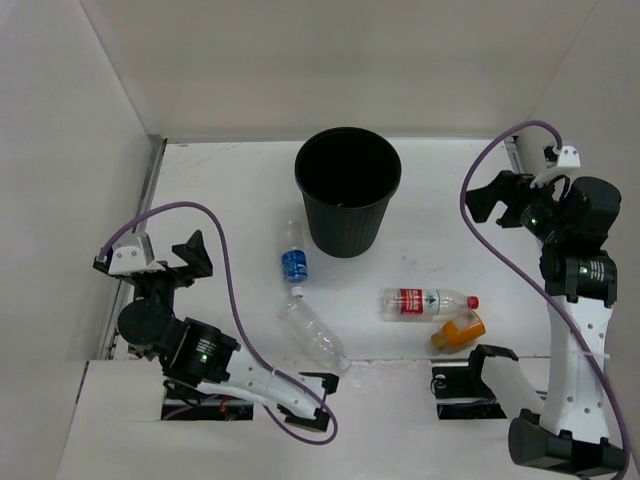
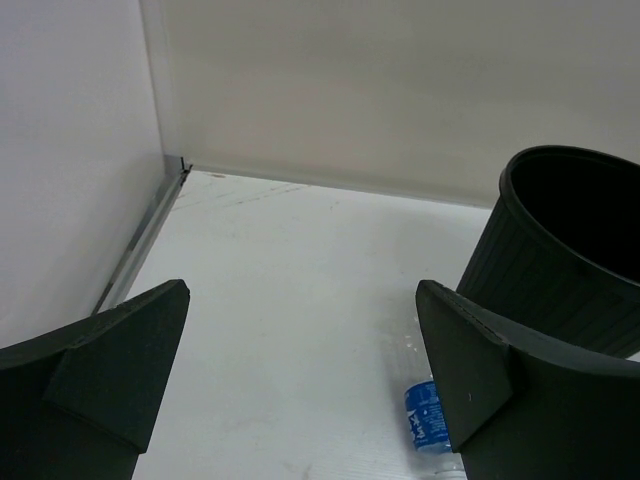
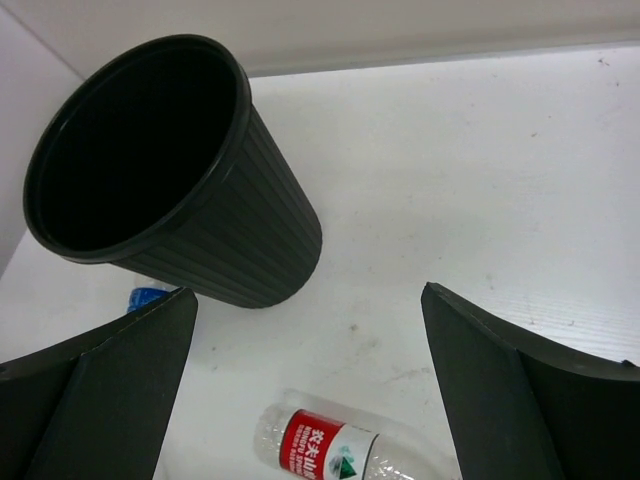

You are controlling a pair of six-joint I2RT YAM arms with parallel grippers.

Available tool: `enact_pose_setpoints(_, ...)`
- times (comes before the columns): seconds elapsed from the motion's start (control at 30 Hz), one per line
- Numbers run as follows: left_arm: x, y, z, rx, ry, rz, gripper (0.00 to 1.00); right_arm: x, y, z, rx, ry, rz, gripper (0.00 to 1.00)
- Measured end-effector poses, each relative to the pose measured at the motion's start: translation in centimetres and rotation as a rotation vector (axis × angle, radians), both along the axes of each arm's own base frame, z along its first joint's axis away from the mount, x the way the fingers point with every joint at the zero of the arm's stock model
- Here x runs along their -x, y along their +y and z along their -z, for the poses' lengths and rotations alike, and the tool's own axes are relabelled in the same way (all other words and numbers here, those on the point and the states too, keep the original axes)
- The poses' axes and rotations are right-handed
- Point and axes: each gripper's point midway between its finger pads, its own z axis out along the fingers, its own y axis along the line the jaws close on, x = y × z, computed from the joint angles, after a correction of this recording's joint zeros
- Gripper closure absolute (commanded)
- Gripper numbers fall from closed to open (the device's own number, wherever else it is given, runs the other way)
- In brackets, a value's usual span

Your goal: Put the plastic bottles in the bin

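The black bin (image 1: 346,222) stands upright at the back middle of the table. Four plastic bottles lie in front of it: a blue-labelled one (image 1: 293,263), a clear unlabelled one (image 1: 314,336), a red-labelled, red-capped one (image 1: 425,302) and a stubby orange one (image 1: 459,331). My left gripper (image 1: 197,256) hovers open at the left, well apart from them. In its wrist view the left gripper (image 2: 302,290) frames bare table, with the blue-labelled bottle (image 2: 425,415) beside its right finger. My right gripper (image 1: 489,203) is raised and open at the right; the right gripper (image 3: 309,290) looks down on the red-labelled bottle (image 3: 320,446) and the bin (image 3: 255,245).
White walls close the table at the back and both sides. A metal strip (image 1: 150,190) runs along the left wall's foot. Purple cables (image 1: 225,250) loop from both arms. The arm bases sit at the near edge.
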Motion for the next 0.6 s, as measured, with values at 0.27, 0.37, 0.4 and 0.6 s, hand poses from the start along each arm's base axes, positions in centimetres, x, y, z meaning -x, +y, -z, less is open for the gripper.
enact_pose_setpoints(0.27, -0.4, 3.2, -1.3, 0.088, 0.050, -0.034, 0.00, 0.5, -1.6, 1.0, 0.082, -0.013, 0.058, 0.00)
enact_pose_setpoints(0.37, -0.7, 4.7, -1.3, 0.142, 0.062, -0.021, 0.00, 1.1, -2.5, 0.9, 0.108, -0.035, 0.099, 0.00)
enact_pose_setpoints(0.4, -0.8, 5.3, -1.2, 0.169, 0.066, -0.021, 0.00, 1.2, -2.7, 1.0, 0.113, -0.037, 0.107, 0.00)
enact_pose_setpoints(0.6, -1.9, 11.5, -4.0, 0.428, 0.087, -0.066, 0.00, 1.3, -3.3, 1.3, 0.129, -0.035, 0.138, 0.00)
